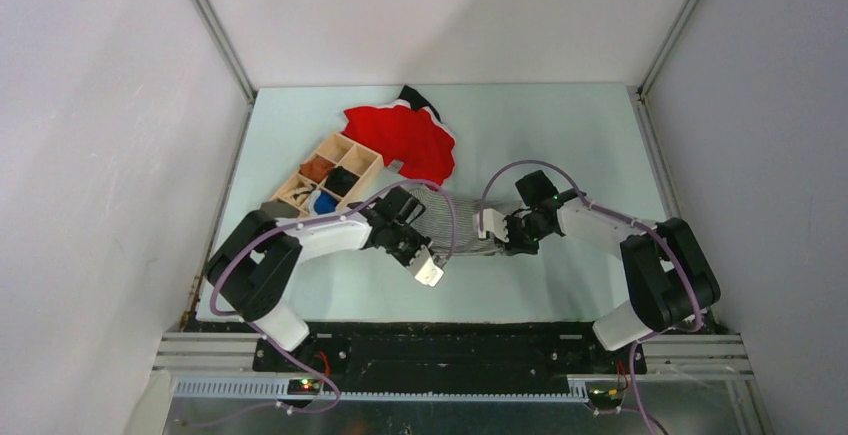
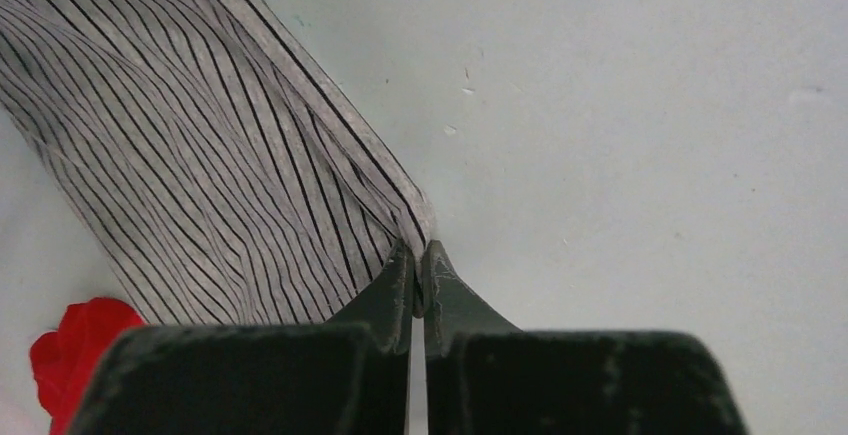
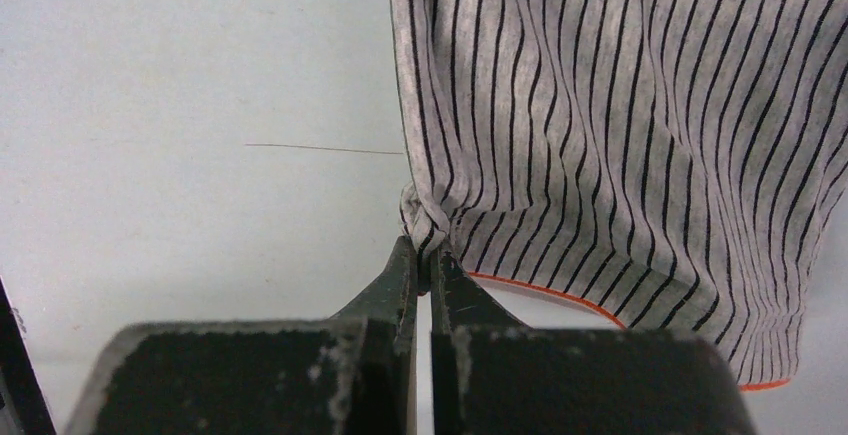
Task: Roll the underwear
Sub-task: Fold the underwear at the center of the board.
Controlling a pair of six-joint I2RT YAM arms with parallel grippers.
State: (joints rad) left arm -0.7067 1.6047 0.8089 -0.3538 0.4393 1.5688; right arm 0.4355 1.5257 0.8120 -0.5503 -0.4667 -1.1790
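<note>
The underwear (image 2: 200,155) is reading as soft, matt knitted cloth, and it is puckering where my left gripper (image 2: 420,260) and my right gripper (image 3: 431,260) are pinching it. My fingers (image 3: 250,375) are showing dark, matt plastic with a grainy, dusty face. The table (image 2: 650,105) is looking smooth and matt, lightly flecked. The red cloth (image 1: 405,135) is looking soft and dull, and the divided box (image 1: 345,141) is showing bare, pale wood.

Robotics lab, white panel walls (image 1: 110,155), aluminium rail (image 1: 450,388), pale table (image 1: 560,135)
</note>
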